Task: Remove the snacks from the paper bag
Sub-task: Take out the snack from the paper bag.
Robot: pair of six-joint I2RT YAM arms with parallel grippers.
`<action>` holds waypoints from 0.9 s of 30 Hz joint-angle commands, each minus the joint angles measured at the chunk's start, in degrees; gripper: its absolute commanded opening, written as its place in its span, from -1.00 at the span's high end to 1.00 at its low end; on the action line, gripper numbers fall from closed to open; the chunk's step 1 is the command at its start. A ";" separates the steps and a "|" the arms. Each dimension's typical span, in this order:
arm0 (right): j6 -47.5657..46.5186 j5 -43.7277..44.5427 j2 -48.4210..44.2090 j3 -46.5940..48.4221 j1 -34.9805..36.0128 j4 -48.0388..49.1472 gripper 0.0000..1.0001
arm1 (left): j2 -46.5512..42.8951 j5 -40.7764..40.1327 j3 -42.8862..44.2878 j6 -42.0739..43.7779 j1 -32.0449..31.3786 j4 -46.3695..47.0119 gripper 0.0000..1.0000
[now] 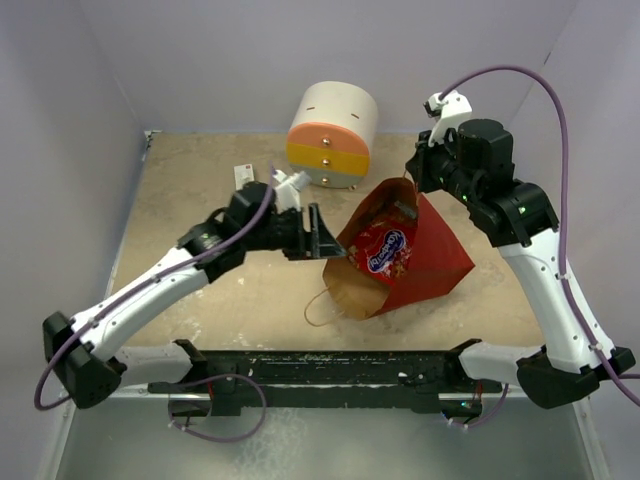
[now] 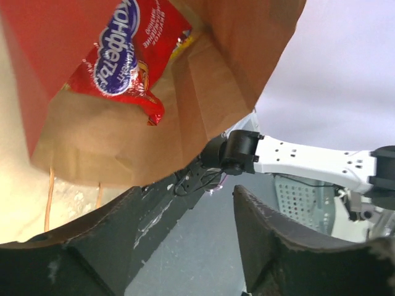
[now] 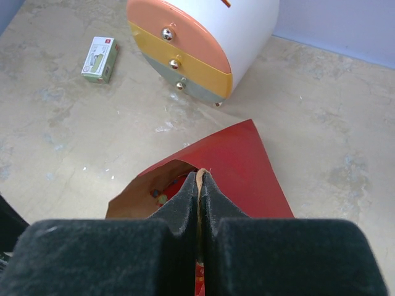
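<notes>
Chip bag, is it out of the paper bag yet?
No, in: the chip bag sits within the open mouth of the paper bag.

Round white drawer unit (image 1: pixel 333 130), with orange and yellow fronts, is standing at the far centre of the beige table (image 1: pixel 250 300); a small white-green box (image 1: pixel 245 175) is lying to its left.

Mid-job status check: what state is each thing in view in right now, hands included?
Red paper gift bag: tipped on its side, mouth open.
Red crinkly chip bag with blue logo: inside the bag, at its mouth.
Left hand: open, empty, facing the bag's mouth.
Right hand: shut on the bag.
Round white-orange-yellow drawer unit: drawers shut.
Small white-green box: closed, lying flat.
</notes>
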 commanded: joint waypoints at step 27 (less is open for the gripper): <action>1.19 2.21 -3.87 2.95 -0.09 5.42 1.00 | 22.78 -26.00 1.41 67.12 -26.23 23.16 -0.26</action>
